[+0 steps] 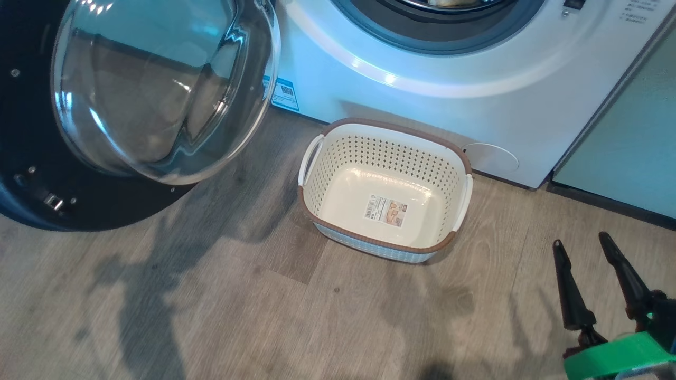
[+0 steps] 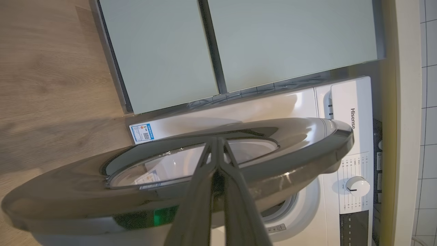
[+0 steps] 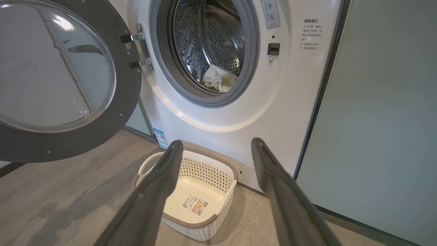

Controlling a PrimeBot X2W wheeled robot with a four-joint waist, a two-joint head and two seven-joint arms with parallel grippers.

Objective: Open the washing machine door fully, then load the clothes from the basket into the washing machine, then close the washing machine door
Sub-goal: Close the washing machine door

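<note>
The washing machine door [image 1: 26, 148] stands swung open at the left, its glass bowl facing out. The basket [image 1: 391, 129] sits on the floor before the washing machine [image 1: 422, 100], with just a label on its bottom. Pale clothes [image 3: 218, 80] lie inside the drum. My right gripper [image 1: 581, 241] is open and holds nothing, low right of the basket; in its wrist view the basket shows beyond the left finger and between the fingers. My left gripper [image 2: 215, 140] is shut with nothing in it, tips by the door's [image 2: 300, 136] outer face; contact is unclear.
Pale green cabinets [image 1: 628, 148] stand right of the machine, and more cabinets [image 2: 273, 41] lie beyond the door in the left wrist view. Wood-look floor [image 1: 264, 306] spreads in front of the basket. The open door overhangs the floor at the left.
</note>
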